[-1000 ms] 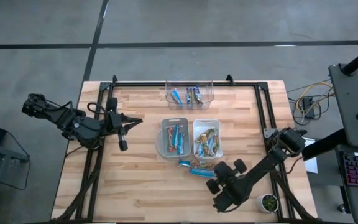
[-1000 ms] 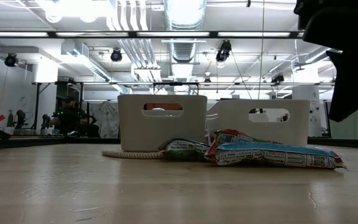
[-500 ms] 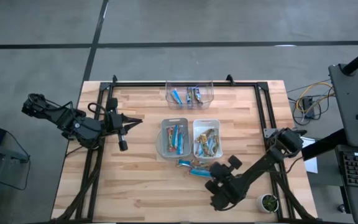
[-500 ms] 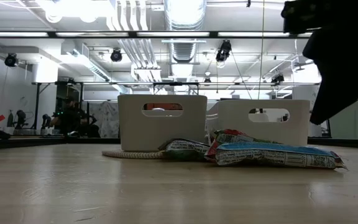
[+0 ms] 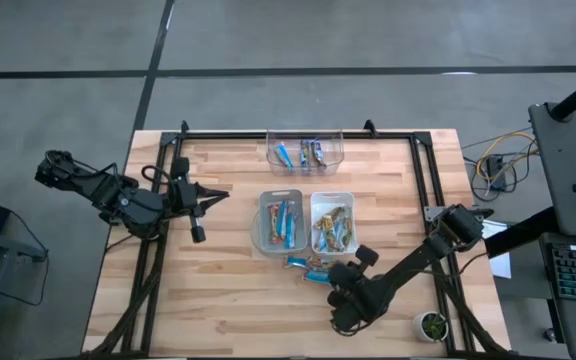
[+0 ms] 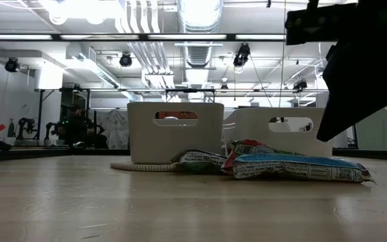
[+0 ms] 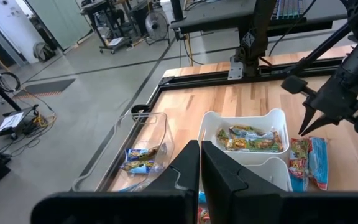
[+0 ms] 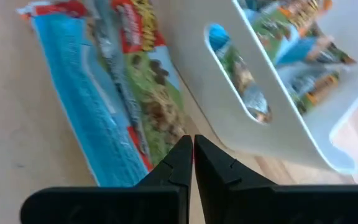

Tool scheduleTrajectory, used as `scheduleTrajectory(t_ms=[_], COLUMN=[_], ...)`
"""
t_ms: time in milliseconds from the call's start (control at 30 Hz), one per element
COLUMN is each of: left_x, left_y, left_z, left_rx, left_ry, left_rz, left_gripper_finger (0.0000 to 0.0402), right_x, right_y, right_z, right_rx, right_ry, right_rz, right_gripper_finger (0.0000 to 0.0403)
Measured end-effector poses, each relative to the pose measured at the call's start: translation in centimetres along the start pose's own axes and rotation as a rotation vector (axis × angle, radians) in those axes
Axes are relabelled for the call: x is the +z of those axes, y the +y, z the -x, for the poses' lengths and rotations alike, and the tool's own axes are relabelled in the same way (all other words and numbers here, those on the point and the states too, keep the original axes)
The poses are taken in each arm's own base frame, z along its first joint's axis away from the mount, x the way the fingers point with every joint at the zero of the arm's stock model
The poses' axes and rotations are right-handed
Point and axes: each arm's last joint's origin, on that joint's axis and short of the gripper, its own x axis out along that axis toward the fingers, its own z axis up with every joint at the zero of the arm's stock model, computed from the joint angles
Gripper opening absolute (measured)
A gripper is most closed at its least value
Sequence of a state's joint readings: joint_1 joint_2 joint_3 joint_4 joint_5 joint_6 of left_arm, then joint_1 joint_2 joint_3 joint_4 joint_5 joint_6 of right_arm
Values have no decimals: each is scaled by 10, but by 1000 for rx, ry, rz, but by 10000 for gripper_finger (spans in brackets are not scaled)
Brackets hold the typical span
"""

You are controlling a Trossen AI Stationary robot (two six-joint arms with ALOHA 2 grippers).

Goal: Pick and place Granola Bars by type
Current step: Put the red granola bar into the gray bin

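Loose granola bars (image 5: 310, 269) lie flat on the wood in front of the bins, a blue one (image 8: 82, 93) beside a greenish-brown one (image 8: 151, 93). More bars fill the grey bin (image 5: 280, 221), the white bin (image 5: 332, 222) and the clear bin (image 5: 305, 150). My right gripper (image 5: 336, 274) hangs shut just above the loose bars (image 6: 297, 168), close to the white bin's near wall (image 8: 272, 112), and touches nothing. My left gripper (image 5: 208, 194) waits shut over the table's left part, pointing toward the bins.
A black frame rail (image 5: 298, 133) runs along the table's far edge, with more rails down both sides. A coil of rope (image 6: 140, 166) lies by the grey bin. A small potted plant (image 5: 431, 324) sits at the near right corner. Bare wood spreads over the near left.
My right gripper has travelled toward the table's left and slightly toward the far edge, closing in on the loose bars beside the white bin, with its fingers kept shut. The bars and bins have stayed where they were.
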State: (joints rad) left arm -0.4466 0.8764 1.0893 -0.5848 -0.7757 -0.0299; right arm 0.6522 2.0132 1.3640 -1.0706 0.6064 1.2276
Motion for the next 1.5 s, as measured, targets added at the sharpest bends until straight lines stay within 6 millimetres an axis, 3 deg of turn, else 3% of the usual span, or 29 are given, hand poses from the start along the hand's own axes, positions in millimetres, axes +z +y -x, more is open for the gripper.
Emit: scheduleTrajectory(t_ms=[1300,1500], left_x=[-2,-2], left_y=[0,0], left_z=[0,0], left_rx=[0,0], left_ry=[13,13], left_rz=[-12,-13], left_gripper_finger=[0,0], right_x=[13,16], right_y=[-3,8], right_z=[-31,-33], right_rx=[40,154], right_ry=[-8,-37], right_rz=[37,4], right_gripper_finger=[8,8])
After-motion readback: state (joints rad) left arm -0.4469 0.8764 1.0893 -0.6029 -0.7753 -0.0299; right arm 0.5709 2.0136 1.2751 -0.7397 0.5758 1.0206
